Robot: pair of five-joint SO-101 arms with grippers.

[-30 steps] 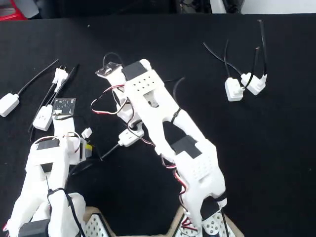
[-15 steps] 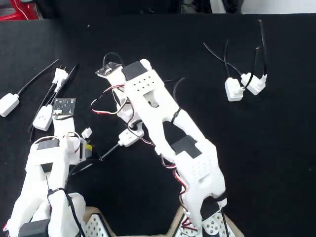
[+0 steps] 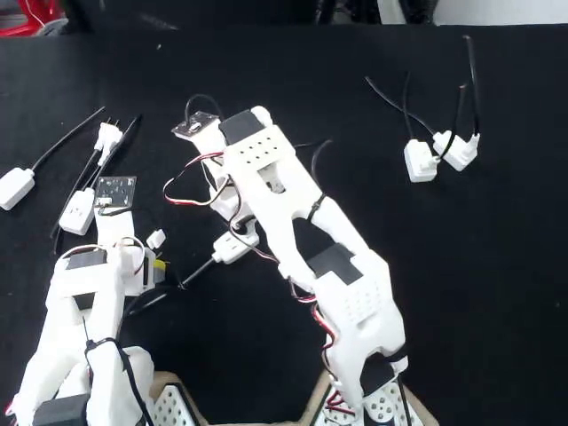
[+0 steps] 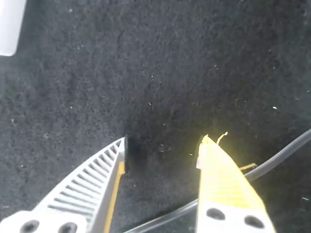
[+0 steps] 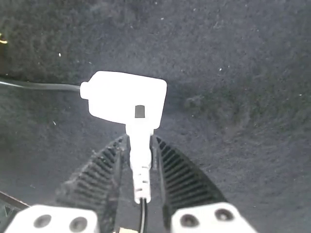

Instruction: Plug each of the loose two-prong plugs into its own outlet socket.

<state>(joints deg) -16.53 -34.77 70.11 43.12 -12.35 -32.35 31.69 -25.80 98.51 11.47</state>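
A white plug (image 5: 140,165) sits inserted in a white socket block (image 5: 124,97), and my right gripper (image 5: 139,167) is shut on the plug's body. In the high view this socket block (image 3: 233,248) lies at mid-table under the right arm, its black cable running toward the left gripper. My left gripper (image 4: 163,155) stands open just above the black mat, nothing between its fingers, a black cable (image 4: 272,162) passing under the yellow finger. It shows in the high view (image 3: 156,252) at lower left. A loose two-prong plug (image 3: 108,135) lies at far left, near two white sockets (image 3: 78,210) (image 3: 16,188).
At the right back, two white sockets with plugs in them lie together with black cables curling away. A small circuit board (image 3: 115,191) sits on the left arm. The black mat (image 3: 497,284) covers the table.
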